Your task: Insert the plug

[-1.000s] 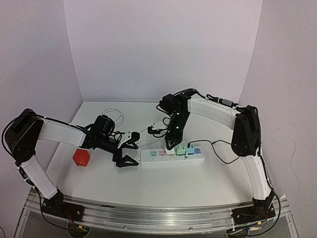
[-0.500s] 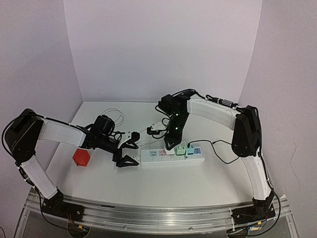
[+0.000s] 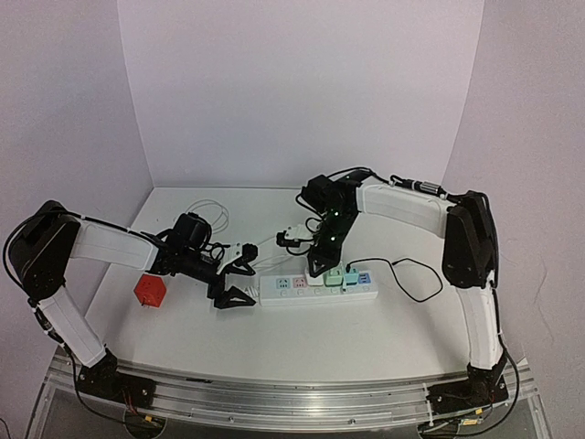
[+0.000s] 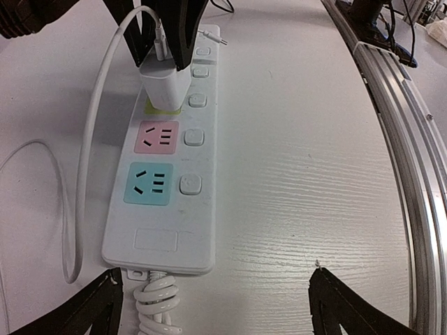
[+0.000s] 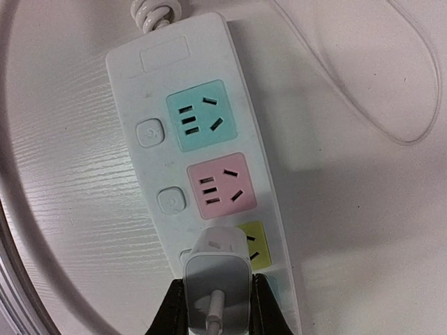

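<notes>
A white power strip (image 3: 297, 292) lies across the table, with teal (image 5: 201, 115), pink (image 5: 220, 185) and yellow (image 5: 257, 246) sockets in a row. My right gripper (image 5: 216, 300) is shut on a white plug (image 5: 216, 272) and holds it from above against the yellow socket (image 4: 157, 108). The plug (image 4: 166, 84) covers most of that socket, and its prongs are hidden. A white cable (image 4: 87, 160) runs from the plug past the strip. My left gripper (image 4: 213, 279) is open at the strip's cord end, with a finger on either side and nothing between them.
A red cube (image 3: 150, 290) sits to the left, beside the left arm. Green (image 3: 336, 274) and blue (image 3: 363, 277) plugs fill the strip's right sockets, and a black cable (image 3: 416, 279) loops off to the right. A metal rail (image 4: 391, 139) runs along the near edge.
The right arm's elbow and forearm have swung slightly to the right while its gripper stays over the strip with the plug. The left arm has not moved.
</notes>
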Controlling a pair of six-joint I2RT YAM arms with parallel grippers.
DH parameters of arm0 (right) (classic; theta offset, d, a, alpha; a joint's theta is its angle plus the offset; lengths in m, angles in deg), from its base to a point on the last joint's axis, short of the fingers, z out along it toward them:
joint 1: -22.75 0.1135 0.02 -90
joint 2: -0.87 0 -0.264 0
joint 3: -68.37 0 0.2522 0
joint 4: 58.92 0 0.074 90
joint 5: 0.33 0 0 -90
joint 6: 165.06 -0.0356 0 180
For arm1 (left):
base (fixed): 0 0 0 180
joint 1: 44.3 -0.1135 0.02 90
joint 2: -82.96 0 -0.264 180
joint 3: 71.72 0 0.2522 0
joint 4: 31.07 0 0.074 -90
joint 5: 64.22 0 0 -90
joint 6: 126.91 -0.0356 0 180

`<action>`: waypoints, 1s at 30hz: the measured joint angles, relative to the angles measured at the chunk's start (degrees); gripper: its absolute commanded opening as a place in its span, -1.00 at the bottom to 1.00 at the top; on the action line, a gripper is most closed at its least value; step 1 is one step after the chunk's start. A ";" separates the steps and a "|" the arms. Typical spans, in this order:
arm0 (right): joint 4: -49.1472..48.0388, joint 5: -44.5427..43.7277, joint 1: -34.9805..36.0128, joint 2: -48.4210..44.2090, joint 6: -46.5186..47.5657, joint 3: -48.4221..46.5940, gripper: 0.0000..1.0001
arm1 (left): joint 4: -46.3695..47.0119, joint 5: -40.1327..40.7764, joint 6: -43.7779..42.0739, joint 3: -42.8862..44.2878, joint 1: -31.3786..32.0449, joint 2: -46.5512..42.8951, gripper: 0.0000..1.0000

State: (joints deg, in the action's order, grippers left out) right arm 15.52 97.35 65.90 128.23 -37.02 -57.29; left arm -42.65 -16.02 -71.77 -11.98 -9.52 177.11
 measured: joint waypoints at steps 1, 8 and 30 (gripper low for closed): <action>-1.07 0.62 -0.28 -0.68 0.06 1.34 -1.00 | -0.03 0.01 -0.09 0.02 -0.01 -0.01 0.84; -8.26 4.62 -1.84 -4.42 1.44 9.55 -1.00 | -0.05 -0.02 -0.45 0.09 -0.02 -0.02 0.84; -14.00 4.49 -2.12 -5.13 6.11 14.06 -1.00 | -0.05 -0.07 -1.26 0.20 -0.10 -0.02 0.83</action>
State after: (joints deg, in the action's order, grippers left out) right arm 1.52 101.84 63.79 123.10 -30.91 -43.23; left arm -42.70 -16.09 -73.03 -11.78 -9.62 177.09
